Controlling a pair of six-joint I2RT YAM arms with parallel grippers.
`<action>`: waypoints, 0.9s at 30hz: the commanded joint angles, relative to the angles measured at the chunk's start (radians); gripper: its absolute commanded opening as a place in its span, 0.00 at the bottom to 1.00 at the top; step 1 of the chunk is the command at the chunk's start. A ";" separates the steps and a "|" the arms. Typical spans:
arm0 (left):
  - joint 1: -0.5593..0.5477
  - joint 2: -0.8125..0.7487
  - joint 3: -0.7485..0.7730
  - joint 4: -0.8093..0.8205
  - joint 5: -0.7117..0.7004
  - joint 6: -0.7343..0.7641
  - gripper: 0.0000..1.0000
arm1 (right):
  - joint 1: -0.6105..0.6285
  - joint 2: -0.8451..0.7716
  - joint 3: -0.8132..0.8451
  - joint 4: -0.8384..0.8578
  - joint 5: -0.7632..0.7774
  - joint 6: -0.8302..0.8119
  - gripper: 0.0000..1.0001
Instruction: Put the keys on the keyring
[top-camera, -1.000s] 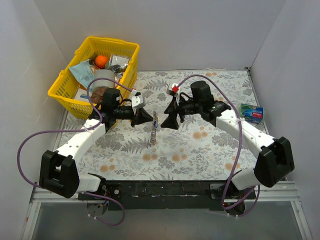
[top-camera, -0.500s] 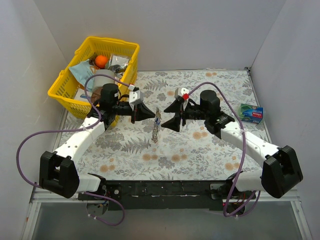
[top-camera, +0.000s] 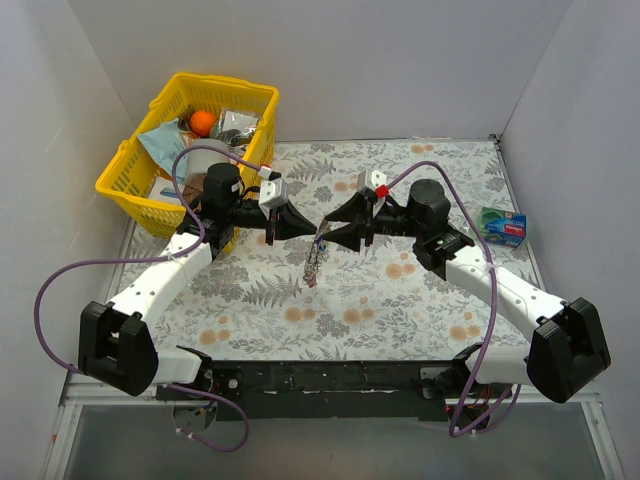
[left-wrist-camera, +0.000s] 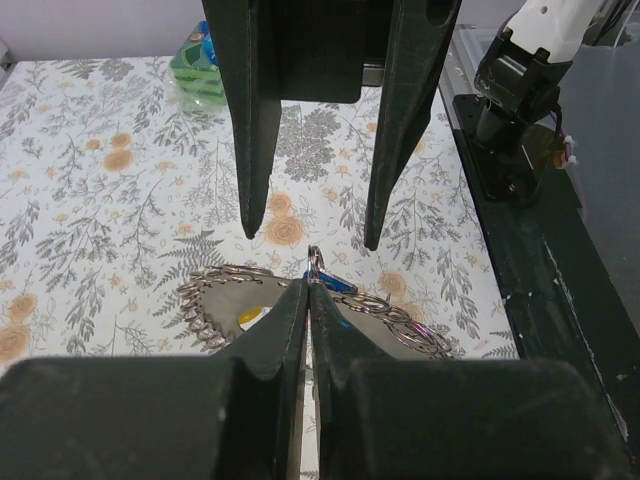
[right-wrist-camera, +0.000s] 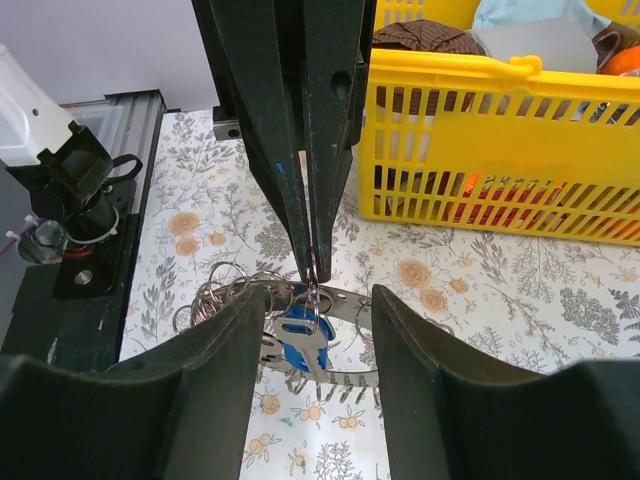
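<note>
My left gripper is shut, pinching a small split ring at the top of the keyring. The keyring, a silvery band fringed with small rings, hangs from it above the table. The same pinch shows in the left wrist view, left gripper, keyring. A blue-headed key dangles from the pinched ring against the keyring. My right gripper faces the left gripper tip to tip. It is open, one finger on each side of the blue key, with a gap on both sides. Other keys are not distinguishable.
A yellow basket full of odds and ends stands at the back left, just behind the left arm. A small teal box lies at the right edge of the floral tablecloth. White walls enclose three sides.
My right gripper has risen beside the left fingertips, and its jaws have narrowed around the blue key. The left gripper has shifted slightly right, still holding the keyring.
</note>
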 joint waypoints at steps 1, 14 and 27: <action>-0.012 -0.012 0.060 0.047 0.032 -0.008 0.00 | -0.003 -0.023 0.026 0.051 0.005 0.003 0.54; -0.021 -0.002 0.074 0.048 0.031 -0.009 0.00 | -0.003 -0.006 0.048 0.018 -0.014 0.010 0.38; -0.021 -0.006 0.072 0.048 0.025 -0.011 0.00 | -0.003 0.028 0.083 -0.014 -0.024 0.010 0.15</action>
